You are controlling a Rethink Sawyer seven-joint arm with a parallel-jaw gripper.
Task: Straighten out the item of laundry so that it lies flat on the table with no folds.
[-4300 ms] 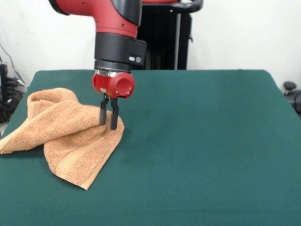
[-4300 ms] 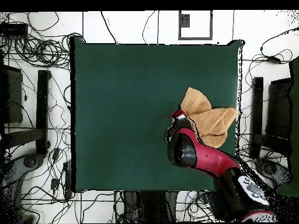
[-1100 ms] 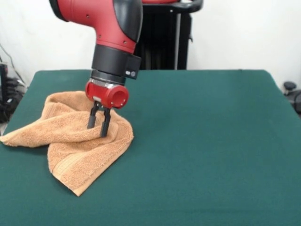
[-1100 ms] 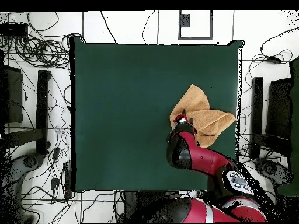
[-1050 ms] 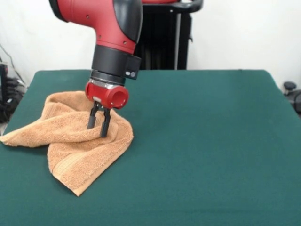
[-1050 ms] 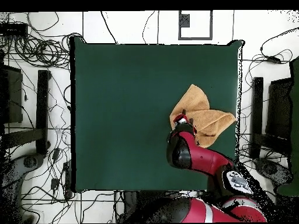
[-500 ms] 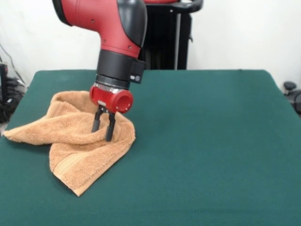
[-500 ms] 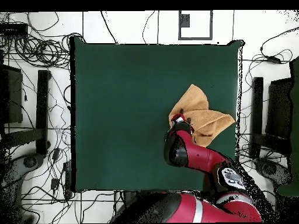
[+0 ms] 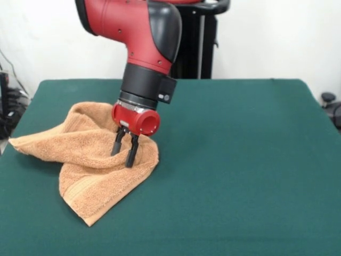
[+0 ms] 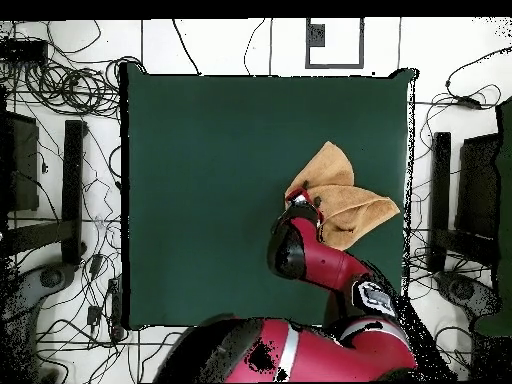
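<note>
The orange-tan towel [image 9: 80, 152] lies crumpled and folded over itself on the left part of the green table [image 9: 240, 160]. One corner points to the left edge, and another, with a woven band, points to the near side. My gripper [image 9: 121, 159] comes down tilted onto the towel's right fold, with its two black fingers [image 9: 131, 153] open at the cloth. In the overhead view the towel [image 10: 345, 195] is near the table's [image 10: 220, 150] right edge, and the gripper [image 10: 300, 203] is at the towel's left side, mostly hidden under the red arm.
The robot's black pedestal [image 9: 194, 42] stands behind the table's far edge. In the overhead view, cables [image 10: 60, 85] and black stands [image 10: 72, 190] lie on the floor around the table. The towel's left corner reaches the table's left edge in the front view.
The arm has moved down, with its gripper open. The towel's right fold has shifted a little right.
</note>
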